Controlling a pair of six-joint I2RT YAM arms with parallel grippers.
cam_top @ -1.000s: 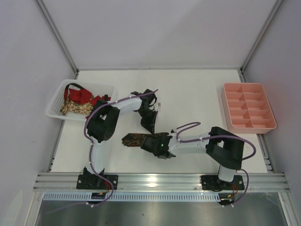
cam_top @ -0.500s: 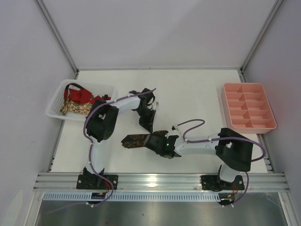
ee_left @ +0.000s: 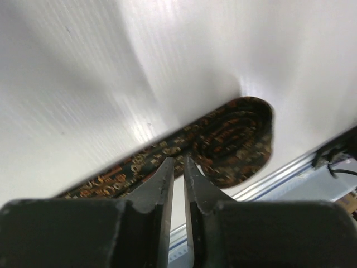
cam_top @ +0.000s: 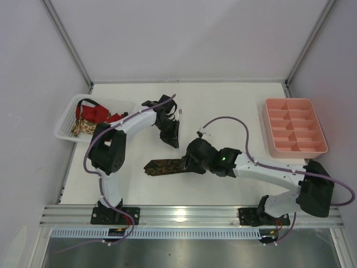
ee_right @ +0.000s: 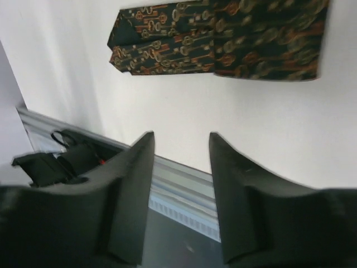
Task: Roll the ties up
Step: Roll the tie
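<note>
A dark brown patterned tie [cam_top: 162, 166] lies flat on the table with its pointed end to the left. In the right wrist view the tie [ee_right: 223, 39] lies beyond my right gripper [ee_right: 178, 137], which is open with nothing between its fingers. From above, the right gripper [cam_top: 185, 162] sits at the tie's right end. In the left wrist view the tie's other end is coiled into a roll [ee_left: 240, 139], and a strip runs off to the left. My left gripper [ee_left: 175, 162] has its tips at that strip, jaws parted by a narrow gap with nothing in it. From above, the left gripper [cam_top: 172, 135] is further back.
A white basket [cam_top: 64, 125] at the left holds a red tie [cam_top: 95, 111] and a beige floral tie [cam_top: 83, 128]. A pink compartment tray [cam_top: 295, 101] stands at the right edge. The metal rail [cam_top: 189, 215] runs along the near side.
My right gripper has opened and let go of the dark tie, and its arm has swung out to the right. The left gripper has moved back and left, its jaws parting slightly.
</note>
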